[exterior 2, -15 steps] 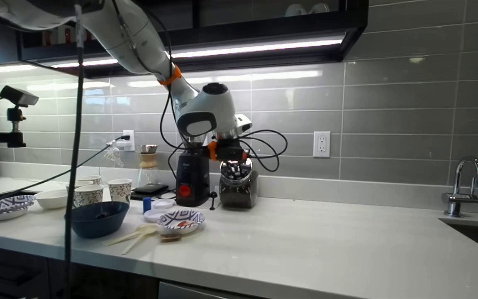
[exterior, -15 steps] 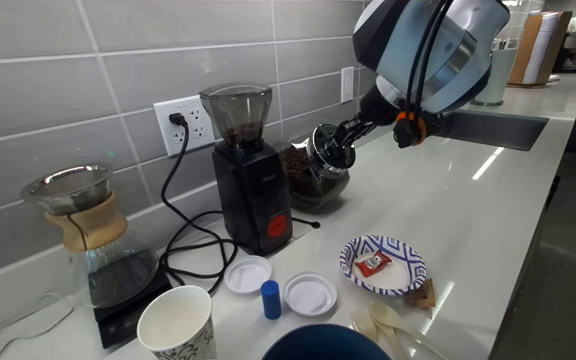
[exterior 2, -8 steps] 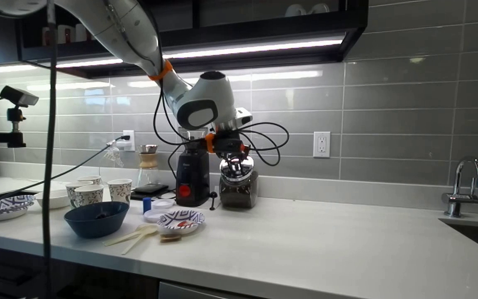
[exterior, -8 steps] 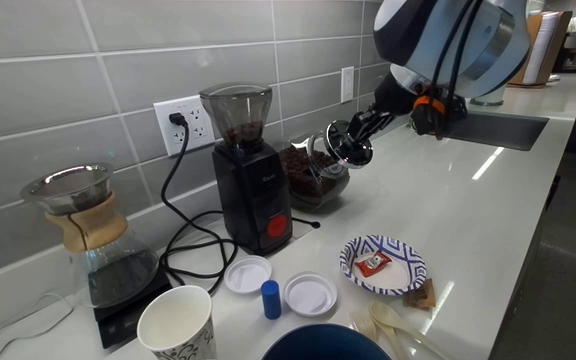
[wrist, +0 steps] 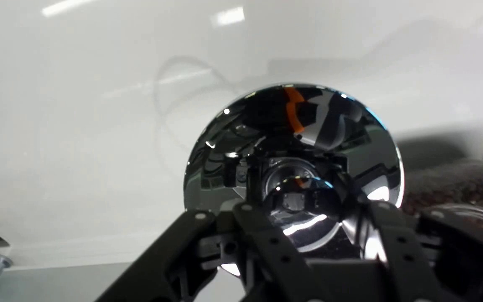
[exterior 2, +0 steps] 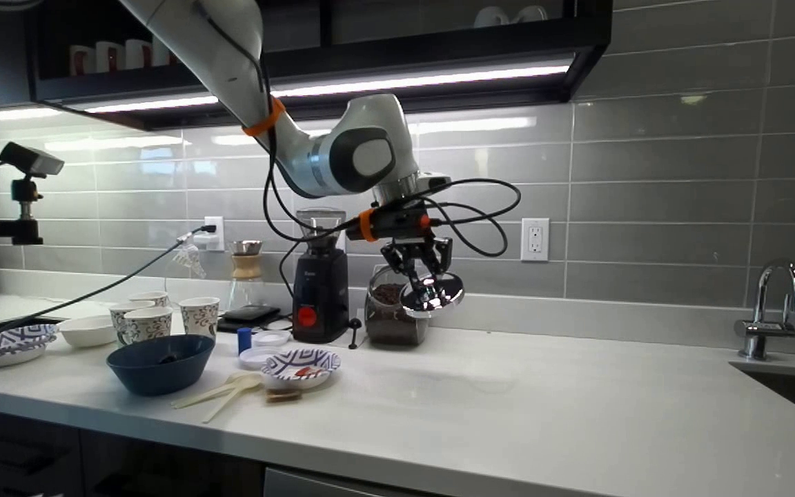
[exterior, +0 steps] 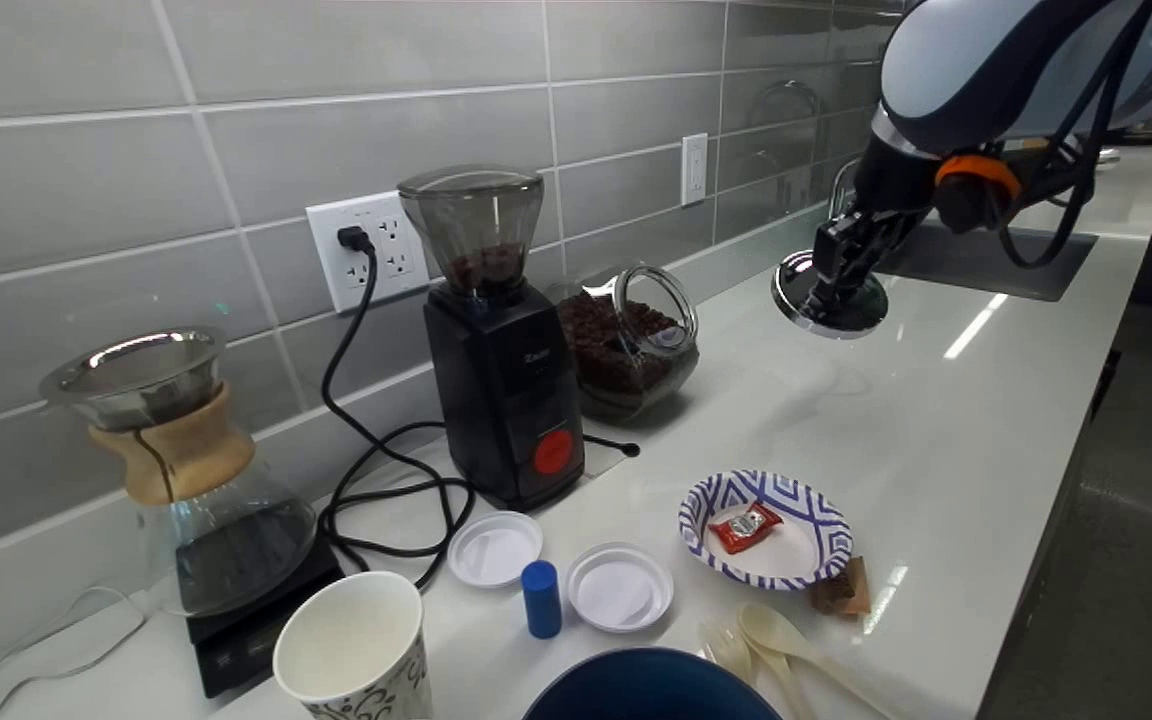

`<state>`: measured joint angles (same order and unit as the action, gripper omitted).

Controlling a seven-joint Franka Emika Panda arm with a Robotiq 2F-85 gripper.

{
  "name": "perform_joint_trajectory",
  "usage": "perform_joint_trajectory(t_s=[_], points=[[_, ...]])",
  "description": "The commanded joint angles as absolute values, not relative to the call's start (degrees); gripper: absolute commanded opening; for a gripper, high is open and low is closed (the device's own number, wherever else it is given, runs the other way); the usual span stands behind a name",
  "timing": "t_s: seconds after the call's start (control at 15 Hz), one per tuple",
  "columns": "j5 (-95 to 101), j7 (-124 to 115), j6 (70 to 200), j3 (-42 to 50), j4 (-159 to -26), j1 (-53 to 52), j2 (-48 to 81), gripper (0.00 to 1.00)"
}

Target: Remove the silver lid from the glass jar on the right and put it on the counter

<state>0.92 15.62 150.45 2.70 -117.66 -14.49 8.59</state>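
The silver lid [exterior: 861, 312] is a round shiny disc, off the jar and held tilted in the air above the white counter [exterior: 896, 430]. My gripper [exterior: 826, 290] is shut on the lid's central knob. The lid also shows in an exterior view [exterior 2: 442, 298], in front of and right of the jar. In the wrist view the lid [wrist: 233, 130] fills the middle, with the fingers [wrist: 302, 197] on both sides of its knob. The squat glass jar [exterior: 621, 350] leans with its mouth open and dark brown contents inside. It shows at the wrist view's right edge [wrist: 455, 184].
The black grinder [exterior: 501, 390] stands beside the jar. A patterned paper bowl [exterior: 766, 530], white discs [exterior: 621, 587], a blue cylinder [exterior: 542, 600] and a dark blue bowl [exterior 2: 161, 366] are nearer. A sink [exterior: 986, 260] and faucet [exterior 2: 763, 310] lie beyond the lid.
The lid has come off the jar's mouth in my gripper and moved away from the jar, toward the sink side. The jar has stayed in place, its mouth now uncovered.
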Motion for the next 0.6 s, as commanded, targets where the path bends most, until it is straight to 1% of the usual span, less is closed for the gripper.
perform_joint_trajectory(t_s=[0.0,0.2,0.53], points=[[6.35,8.88,139.4,0.03,-112.69,-11.11,10.58,0.21],[5.6,8.03,132.75,-1.71,-108.54,-9.91,13.7,0.21],[6.31,5.81,127.92,-3.37,-98.1,-10.23,22.97,0.21]])
